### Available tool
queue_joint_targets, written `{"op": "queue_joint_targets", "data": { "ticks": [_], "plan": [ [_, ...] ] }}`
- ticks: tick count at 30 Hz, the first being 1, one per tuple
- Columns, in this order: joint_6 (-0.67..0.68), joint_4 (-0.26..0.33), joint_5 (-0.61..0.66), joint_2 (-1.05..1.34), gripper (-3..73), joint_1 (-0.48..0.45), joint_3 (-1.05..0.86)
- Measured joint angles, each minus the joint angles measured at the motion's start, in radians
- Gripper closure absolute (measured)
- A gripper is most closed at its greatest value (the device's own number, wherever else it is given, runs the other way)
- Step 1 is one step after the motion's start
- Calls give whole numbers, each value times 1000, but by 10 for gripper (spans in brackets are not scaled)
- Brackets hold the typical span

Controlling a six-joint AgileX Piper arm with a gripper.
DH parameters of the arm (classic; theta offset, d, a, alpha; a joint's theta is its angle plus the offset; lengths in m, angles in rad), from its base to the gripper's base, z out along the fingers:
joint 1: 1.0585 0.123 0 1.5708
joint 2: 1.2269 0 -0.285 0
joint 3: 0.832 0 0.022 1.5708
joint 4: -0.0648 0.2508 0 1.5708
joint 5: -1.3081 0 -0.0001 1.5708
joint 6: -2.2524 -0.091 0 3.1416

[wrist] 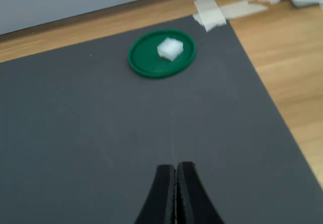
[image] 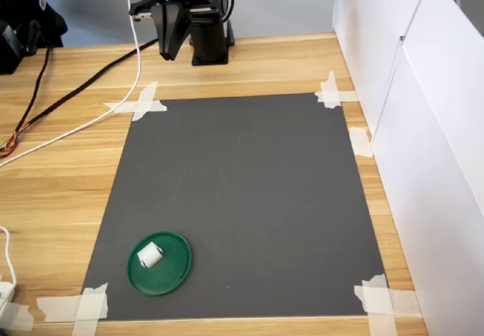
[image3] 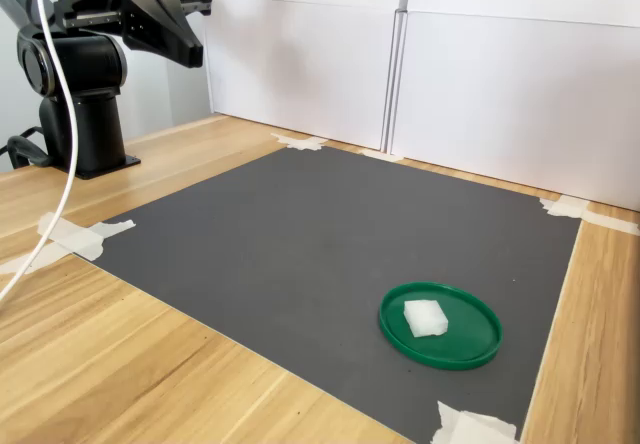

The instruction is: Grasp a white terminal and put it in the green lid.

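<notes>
The white terminal (image: 150,255) (wrist: 169,49) (image3: 425,317) lies inside the green lid (image: 171,271) (wrist: 146,65) (image3: 465,349), which rests on the dark grey mat near its front left corner in the first exterior view. My gripper (image: 168,51) (wrist: 176,171) (image3: 193,59) hangs high above the far edge of the table, close to the arm's base, far from the lid. In the wrist view its black fingers (wrist: 187,183) press together with nothing between them.
The dark grey mat (image: 242,200) (image3: 300,234) is taped to the wooden table at its corners. White panels (image: 423,124) (image3: 450,74) wall one side. Cables (image: 76,101) trail across the wood beside the arm's base (image: 208,45).
</notes>
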Motion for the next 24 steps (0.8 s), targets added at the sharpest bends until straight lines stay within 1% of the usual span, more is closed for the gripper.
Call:
{"op": "queue_joint_targets", "data": {
  "ticks": [5,9,17,24],
  "plan": [
    [-18,-2,5,159,717,0,-110],
    [-13,-4,22,237,716,0,-153],
    [-11,-4,33,305,716,0,-171],
    [-11,-4,34,308,716,0,-171]
  ]
}}
